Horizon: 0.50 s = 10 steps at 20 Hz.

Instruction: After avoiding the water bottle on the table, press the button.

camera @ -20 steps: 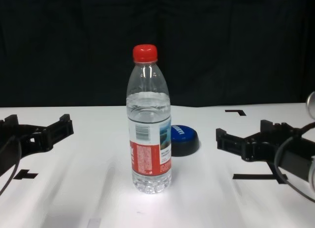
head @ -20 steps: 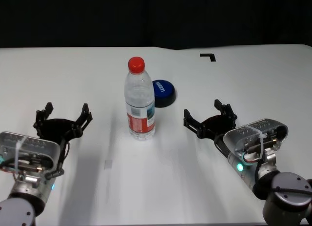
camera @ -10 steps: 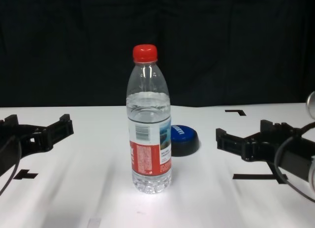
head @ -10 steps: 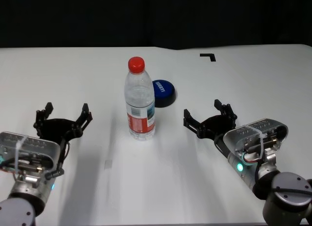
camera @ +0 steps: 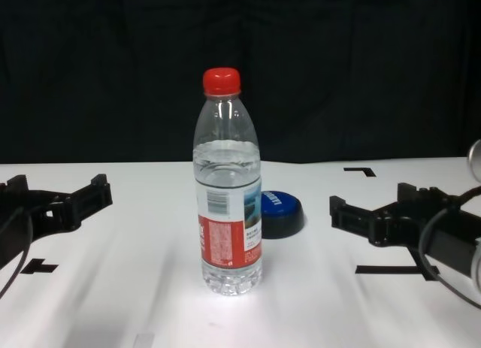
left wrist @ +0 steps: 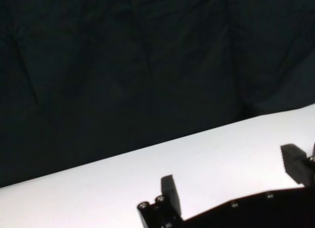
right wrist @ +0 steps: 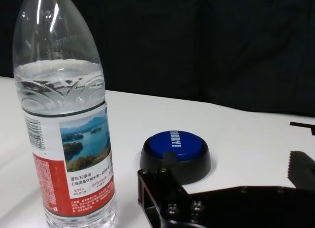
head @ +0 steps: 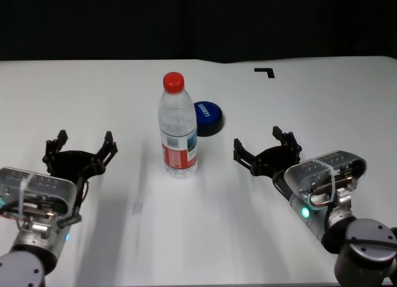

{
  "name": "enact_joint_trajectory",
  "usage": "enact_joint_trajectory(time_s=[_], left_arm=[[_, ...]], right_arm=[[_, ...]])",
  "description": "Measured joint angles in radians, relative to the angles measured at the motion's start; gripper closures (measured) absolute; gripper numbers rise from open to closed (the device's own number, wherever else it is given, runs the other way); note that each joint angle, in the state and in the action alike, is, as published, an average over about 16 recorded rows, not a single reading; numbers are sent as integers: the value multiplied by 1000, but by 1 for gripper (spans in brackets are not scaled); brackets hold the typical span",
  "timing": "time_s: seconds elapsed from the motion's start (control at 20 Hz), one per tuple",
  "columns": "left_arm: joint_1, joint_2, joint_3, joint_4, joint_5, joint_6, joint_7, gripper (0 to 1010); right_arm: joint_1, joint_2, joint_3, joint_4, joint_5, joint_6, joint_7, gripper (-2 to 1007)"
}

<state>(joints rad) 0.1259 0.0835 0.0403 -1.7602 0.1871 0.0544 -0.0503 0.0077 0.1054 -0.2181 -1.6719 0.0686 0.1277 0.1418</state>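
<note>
A broad, flat white table (head: 298, 101) with small black tape marks fills the scene against a dark backdrop. Near its middle stands a tall clear plastic water bottle (head: 178, 129) with a red screw cap and a red, white and blue label, upright and partly filled with water. Just behind it and slightly toward the robot's right sits a low round button (head: 208, 118) with a blue dome top, white lettering and a black base; from the chest camera the bottle overlaps the button's edge, though the head view shows them close together without clear contact. The right gripper (head: 265, 150) hovers low over the table on the robot's right, near the bottle and button but apart from both, its black fingers spread wide and holding nothing. The left gripper (head: 80, 148) sits on the robot's left, well apart from the bottle, its fingers also spread wide and empty. A black corner-shaped tape mark (head: 265, 71) lies at the far right of the table.
</note>
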Motion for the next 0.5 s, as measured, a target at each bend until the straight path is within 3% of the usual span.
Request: enact_joint_trajectory(time_s=[0.5], left_arm=[[0,0,0,0,0,0,0,7]], right_arm=[[0,0,0,0,0,0,0,2]])
